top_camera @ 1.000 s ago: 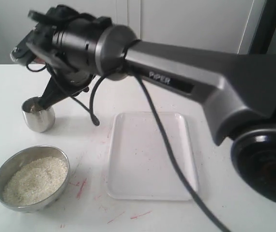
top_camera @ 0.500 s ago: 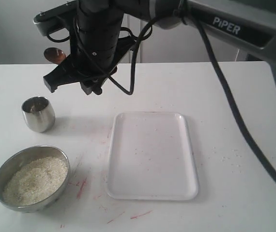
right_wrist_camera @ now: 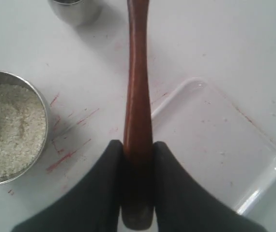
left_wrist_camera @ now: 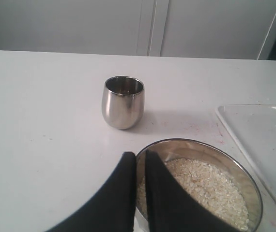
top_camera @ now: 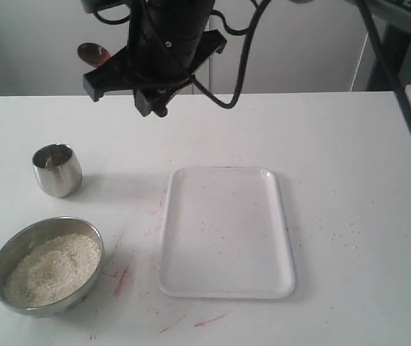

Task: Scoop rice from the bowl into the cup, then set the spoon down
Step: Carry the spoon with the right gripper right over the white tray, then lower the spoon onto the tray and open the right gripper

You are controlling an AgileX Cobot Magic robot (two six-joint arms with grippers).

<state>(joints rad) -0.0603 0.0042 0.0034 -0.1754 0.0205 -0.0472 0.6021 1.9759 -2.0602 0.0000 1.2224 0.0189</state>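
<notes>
My right gripper is shut on the handle of the dark reddish-brown wooden spoon and holds it high above the table. In the exterior view the spoon's oval scoop shows left of the arm's wrist, above and behind the cup. The small steel cup stands upright at the left. The wide steel bowl sits in front of it with rice inside. My left gripper is shut with nothing between its fingers, near the bowl; it does not show in the exterior view.
A white rectangular tray lies flat to the right of the bowl and cup. Red marks stain the white table between bowl and tray. A white cabinet wall stands behind the table.
The right arm has lifted the spoon away from the cup, rising and swinging right. The cup, bowl and tray have stayed put.
</notes>
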